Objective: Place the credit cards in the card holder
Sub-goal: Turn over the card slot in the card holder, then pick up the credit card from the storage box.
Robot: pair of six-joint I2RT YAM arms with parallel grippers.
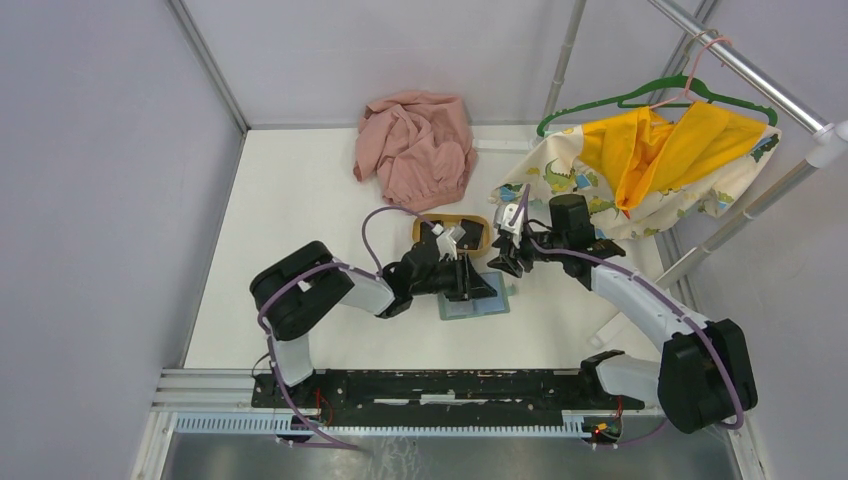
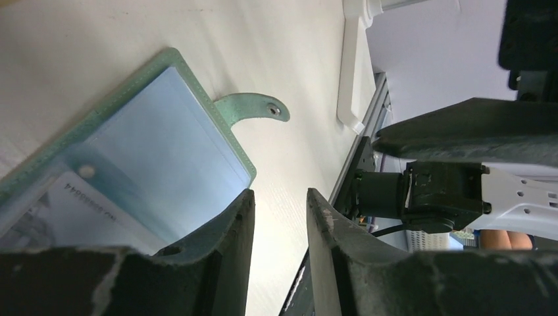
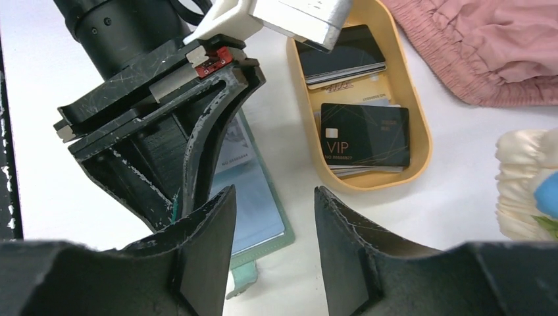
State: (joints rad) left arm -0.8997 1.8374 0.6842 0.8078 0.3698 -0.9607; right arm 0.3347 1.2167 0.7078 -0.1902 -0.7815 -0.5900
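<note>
The card holder (image 1: 482, 305) lies open on the table, blue-grey inside, green strap to the right (image 2: 253, 106). A pale printed card (image 2: 66, 204) sits in one of its sleeves. My left gripper (image 1: 468, 280) is low over the holder, its jaws a little apart and empty (image 2: 279, 197), one fingertip (image 2: 240, 217) at the holder's near edge. My right gripper (image 1: 505, 255) is open and empty (image 3: 275, 194), above the table between the holder (image 3: 256, 204) and the tan tray (image 3: 421, 131). Black credit cards lie in the tray: a VIP card (image 3: 365, 135) and another (image 3: 342, 49).
The oval tan tray (image 1: 478, 222) stands just behind the holder. A pink cloth (image 1: 415, 145) lies at the back. A yellow and dinosaur-print garment (image 1: 650, 160) hangs on a green hanger from a rack at the right. The garment's cream ruffled edge hangs right of the tray.
</note>
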